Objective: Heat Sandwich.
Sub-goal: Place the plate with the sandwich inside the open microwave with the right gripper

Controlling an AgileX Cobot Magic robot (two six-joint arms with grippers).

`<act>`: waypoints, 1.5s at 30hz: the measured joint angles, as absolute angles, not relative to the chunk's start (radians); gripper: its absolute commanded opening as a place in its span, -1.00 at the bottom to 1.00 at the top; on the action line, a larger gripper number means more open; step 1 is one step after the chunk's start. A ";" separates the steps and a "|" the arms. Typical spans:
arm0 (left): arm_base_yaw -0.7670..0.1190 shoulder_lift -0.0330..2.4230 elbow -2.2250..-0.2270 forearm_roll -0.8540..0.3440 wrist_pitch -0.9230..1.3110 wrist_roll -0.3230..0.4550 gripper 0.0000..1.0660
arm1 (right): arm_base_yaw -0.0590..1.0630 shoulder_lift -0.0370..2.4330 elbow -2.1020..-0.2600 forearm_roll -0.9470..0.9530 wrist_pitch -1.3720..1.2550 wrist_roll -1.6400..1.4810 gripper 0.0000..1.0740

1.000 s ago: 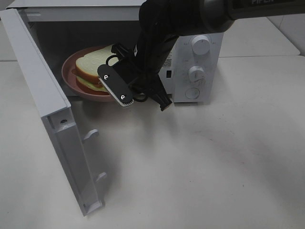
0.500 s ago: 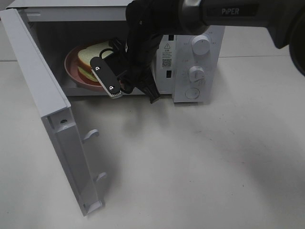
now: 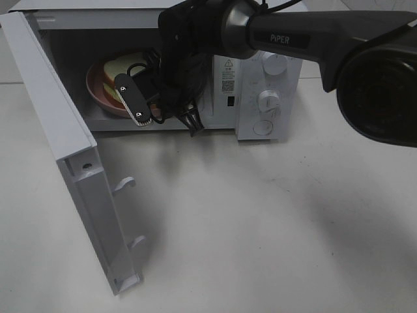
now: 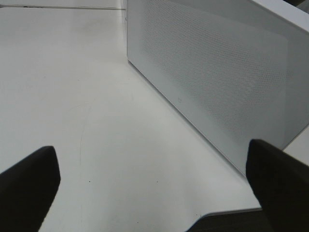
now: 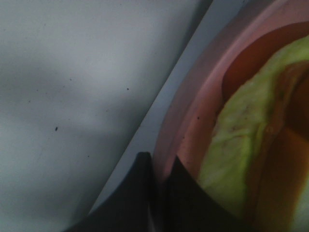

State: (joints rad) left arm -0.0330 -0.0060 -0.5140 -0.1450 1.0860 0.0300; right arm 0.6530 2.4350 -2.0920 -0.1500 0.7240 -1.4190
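Since a second ago the right arm (image 3: 306, 39) has pushed further into the open microwave (image 3: 260, 91), carrying the pink plate (image 3: 98, 91) and the sandwich (image 3: 120, 65) deeper inside, so that both now sit within the cavity rather than at its mouth. The right gripper (image 5: 161, 169) is clamped tight on the plate's rim, one finger on either side of it, with the sandwich's pale green filling just beside it. The left gripper (image 4: 154, 188) is spread wide and holds nothing, facing the microwave's perforated open door over the table (image 3: 273, 222). The arm's housing reads "PiPER"; a warning label on the microwave's front is too small to read.
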 measured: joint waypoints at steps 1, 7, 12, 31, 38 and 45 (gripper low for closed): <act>-0.033 -0.006 -0.514 -0.145 1.086 0.030 0.83 | 0.653 2.435 -2.092 -0.150 0.724 -1.419 -0.98; -0.033 -0.006 -0.514 -0.145 1.086 0.030 0.83 | 0.634 2.456 -2.106 -0.152 0.680 -1.401 -0.85; -0.033 -0.006 -0.514 -0.145 1.086 0.030 0.83 | 0.629 2.457 -2.106 -0.156 0.650 -1.400 -0.45; -0.033 -0.006 -0.514 -0.145 1.086 0.030 0.83 | 0.621 2.416 -2.034 -0.117 0.599 -1.272 0.29; -0.033 -0.006 -0.514 -0.145 1.086 0.030 0.83 | 0.621 2.327 -1.877 -0.105 0.487 -1.271 0.37; -0.033 -0.006 -0.514 -0.145 1.086 0.030 0.83 | 0.621 2.243 -1.713 -0.104 0.435 -1.271 0.49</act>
State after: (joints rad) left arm -0.0330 -0.0060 -0.5140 -0.1450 1.0860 0.0300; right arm 0.6210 2.2430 -1.7130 -0.1040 0.4350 -1.2710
